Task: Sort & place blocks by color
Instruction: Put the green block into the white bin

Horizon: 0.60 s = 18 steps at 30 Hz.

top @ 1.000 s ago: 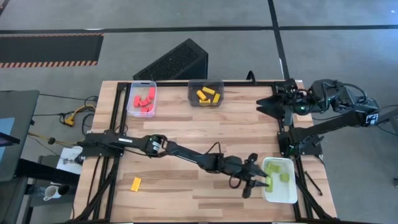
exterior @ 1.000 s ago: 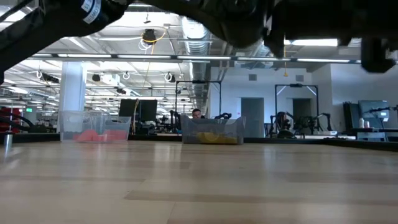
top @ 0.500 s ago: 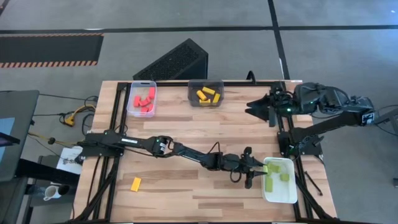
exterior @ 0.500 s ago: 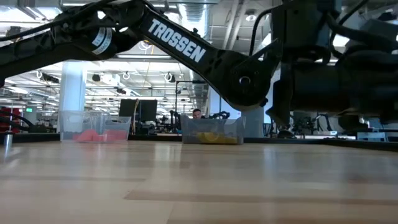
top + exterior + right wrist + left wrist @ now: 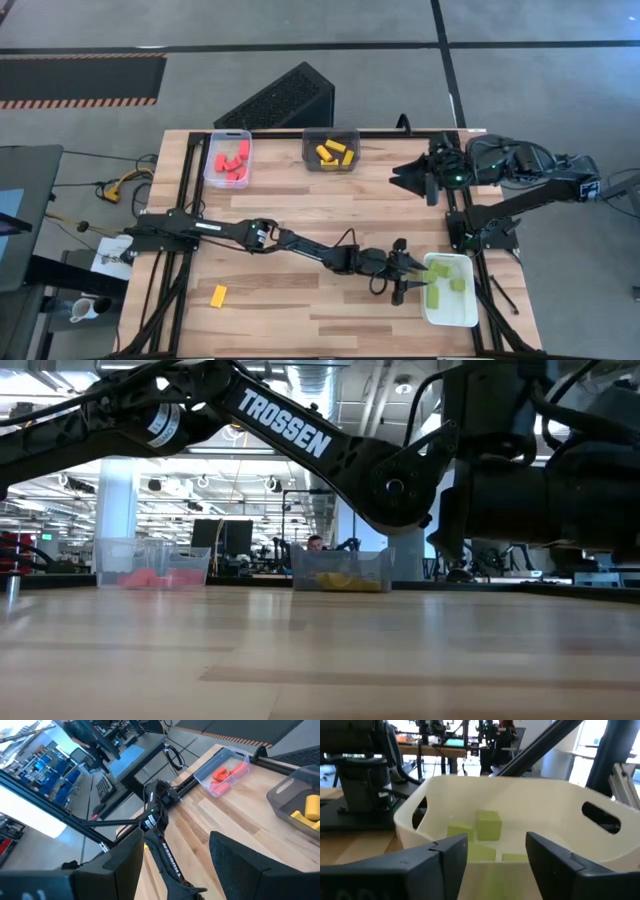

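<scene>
My left gripper (image 5: 418, 280) (image 5: 496, 856) reaches level from the table's left over the left rim of the white tray (image 5: 455, 318) at the front right, fingers open. Several light green blocks (image 5: 447, 285) (image 5: 489, 824) lie on the tray's floor, just beyond the fingertips; nothing is clamped between them. My right gripper (image 5: 412, 178) (image 5: 175, 870) hangs open above the table's far right, holding nothing. Red blocks (image 5: 230, 160) lie in a clear tray and yellow blocks (image 5: 332, 152) in a dark grey tray at the far edge. One yellow block (image 5: 218, 295) lies on the table at the front left.
The left arm (image 5: 290, 243) stretches across the table's middle from the left edge. A dark slatted box (image 5: 280, 98) stands on the floor beyond the far edge. The right arm's base (image 5: 480, 232) stands just behind the white tray.
My left gripper has sunk at the white tray's left rim, bringing the arm low into the low view, and is still moving slowly, its fingers opening. The green block at its fingertips now lies in the tray. My right gripper has drifted toward the table's left.
</scene>
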{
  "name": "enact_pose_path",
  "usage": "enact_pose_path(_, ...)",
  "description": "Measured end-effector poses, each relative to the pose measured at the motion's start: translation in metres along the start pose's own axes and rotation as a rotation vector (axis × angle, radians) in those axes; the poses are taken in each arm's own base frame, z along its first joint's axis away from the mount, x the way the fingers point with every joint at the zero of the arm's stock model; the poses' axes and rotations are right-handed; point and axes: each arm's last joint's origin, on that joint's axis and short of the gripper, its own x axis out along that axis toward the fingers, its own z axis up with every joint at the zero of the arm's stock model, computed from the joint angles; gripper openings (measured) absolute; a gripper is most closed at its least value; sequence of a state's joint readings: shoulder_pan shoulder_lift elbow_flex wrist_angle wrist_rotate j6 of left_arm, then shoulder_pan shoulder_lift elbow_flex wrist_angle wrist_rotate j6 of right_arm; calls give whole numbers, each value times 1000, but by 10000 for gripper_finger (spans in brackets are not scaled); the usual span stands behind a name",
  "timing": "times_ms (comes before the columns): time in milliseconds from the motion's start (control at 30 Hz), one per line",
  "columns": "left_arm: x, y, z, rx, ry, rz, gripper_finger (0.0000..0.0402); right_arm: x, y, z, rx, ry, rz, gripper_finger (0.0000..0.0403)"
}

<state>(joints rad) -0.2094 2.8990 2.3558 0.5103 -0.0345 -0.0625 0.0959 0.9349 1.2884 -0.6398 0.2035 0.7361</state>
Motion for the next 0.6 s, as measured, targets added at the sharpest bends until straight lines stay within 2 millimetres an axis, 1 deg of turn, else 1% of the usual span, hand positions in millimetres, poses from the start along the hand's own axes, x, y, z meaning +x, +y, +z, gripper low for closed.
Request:
enact_pose_path(167, 0, 3, 0, 0, 2, 5, 211, 0, 0, 0, -1, 0, 0, 249)
enact_pose_path(267, 0, 4, 1, 34, -1, 7, 214, 0, 0, 0, -5, 2, 4, 249)
enact_pose_path(367, 0, 3, 7, 86, 45, 4, 214, 0, 1, 0, -7, 16, 19, 249)
enact_pose_path(467, -4, 1, 26, 137, 187, -7, 213, 0, 1, -1, -7, 30, 35, 249)
enact_pose_path(600, -20, -3, 66, 195, 403, -21, 213, 0, 2, -2, -9, 61, 69, 249)
